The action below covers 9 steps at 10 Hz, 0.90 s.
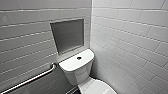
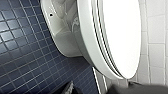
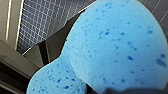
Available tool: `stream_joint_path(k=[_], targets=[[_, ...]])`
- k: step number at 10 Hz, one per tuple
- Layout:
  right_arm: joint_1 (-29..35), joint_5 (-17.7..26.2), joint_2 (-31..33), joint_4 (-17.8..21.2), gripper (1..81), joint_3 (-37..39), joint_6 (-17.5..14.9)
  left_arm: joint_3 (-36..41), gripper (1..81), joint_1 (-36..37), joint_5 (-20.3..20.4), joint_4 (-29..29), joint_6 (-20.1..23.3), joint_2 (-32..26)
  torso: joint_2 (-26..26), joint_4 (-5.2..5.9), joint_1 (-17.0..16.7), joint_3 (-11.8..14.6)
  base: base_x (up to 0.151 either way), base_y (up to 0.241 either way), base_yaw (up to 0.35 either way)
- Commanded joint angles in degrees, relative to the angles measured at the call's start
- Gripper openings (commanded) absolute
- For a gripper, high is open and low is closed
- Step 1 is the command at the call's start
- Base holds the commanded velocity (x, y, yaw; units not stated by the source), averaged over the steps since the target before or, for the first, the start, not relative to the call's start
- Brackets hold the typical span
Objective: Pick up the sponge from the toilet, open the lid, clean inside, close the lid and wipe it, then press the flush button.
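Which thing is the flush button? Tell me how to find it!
Find the grey square recess in the tiled wall; the white toilet tank sits right below it. In the middle of its flat top is the flush button, a small round dark spot, the only dark mark on that white top.

No text, label, brand, number or sign can be read anywhere, neither on the toilet nor on the wall tiles. A faint greyish mark on the lid is too blurred to make out as letters. The sponge shows only darker blue pores, with no print or tag.
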<state>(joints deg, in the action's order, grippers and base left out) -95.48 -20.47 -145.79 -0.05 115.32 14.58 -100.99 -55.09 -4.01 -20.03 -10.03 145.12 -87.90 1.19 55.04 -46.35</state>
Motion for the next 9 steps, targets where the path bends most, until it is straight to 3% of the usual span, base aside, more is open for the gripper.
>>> stream_joint_path(k=[1,3,4,6,9], targets=[[0.50,3.51,0.73,-1.36,1.0,0.42,-0.08,0.53,81.1,5.30,-2.05,-1.68,-0.34,0.09,0.00,0.00,0.00,0.00,0.000,0.000,0.000],[0.94,3.51,0.73,-1.27,1.0,0.07,-0.08,-0.27,81.1,5.64,-2.14,-1.59,-0.34,1.05,0.00,0.00,0.00,0.00,0.000,0.000,0.000],[1.03,3.51,0.73,-1.27,1.0,-0.02,-0.08,-0.27,81.1,5.91,-2.41,-1.59,-0.34,1.58,-5.73,0.00,3.69,0.00,0.000,0.000,0.000],[1.29,3.51,0.82,-1.36,1.0,-0.28,-0.08,-0.27,81.1,6.00,-2.41,-1.59,-0.34,2.37,-6.62,0.00,4.26,0.00,0.000,0.000,0.000],[1.55,3.51,0.82,-1.36,1.0,-0.81,-0.08,-0.17,81.1,6.26,-2.32,-1.59,-0.34,2.64,-12.46,0.00,7.87,0.00,0.000,0.000,0.000]])
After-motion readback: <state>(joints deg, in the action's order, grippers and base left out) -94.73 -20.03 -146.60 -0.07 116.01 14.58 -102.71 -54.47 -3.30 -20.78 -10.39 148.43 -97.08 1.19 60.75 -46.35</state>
